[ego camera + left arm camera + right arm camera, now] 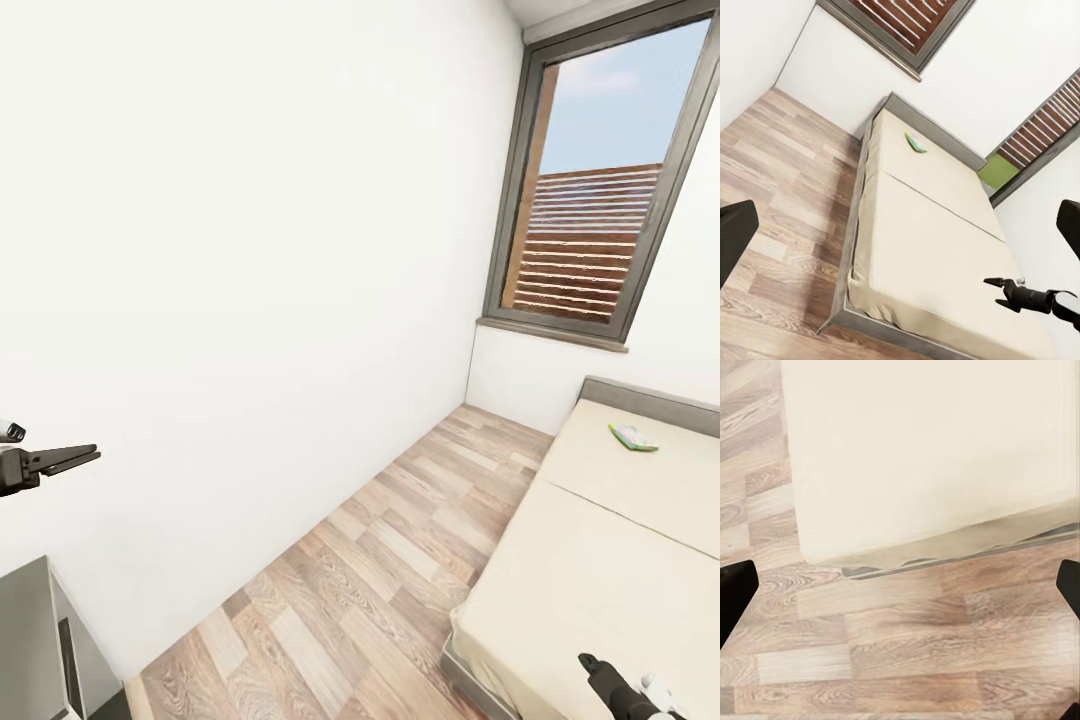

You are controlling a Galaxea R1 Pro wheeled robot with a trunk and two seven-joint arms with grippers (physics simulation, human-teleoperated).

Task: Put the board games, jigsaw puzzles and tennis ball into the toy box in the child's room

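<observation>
One board game (633, 437), a flat green-edged box, lies near the head end of the bed (600, 560), close to the window wall. The left wrist view shows the same board game (915, 142) on the beige bed (930, 240). My left gripper (95, 455) hangs at the far left by the white wall, well away from the bed; in its wrist view its fingers (735, 240) stand wide apart, open and empty. My right gripper (590, 665) is over the bed's near corner, open and empty (994, 291). The table and toy box are out of view.
Wood plank floor (380, 580) runs between the white wall and the bed. A grey-framed window (600, 200) is ahead. A grey furniture corner (30, 640) sits at the lower left. The right wrist view looks down on the bed's corner (922, 450) and floor (907, 652).
</observation>
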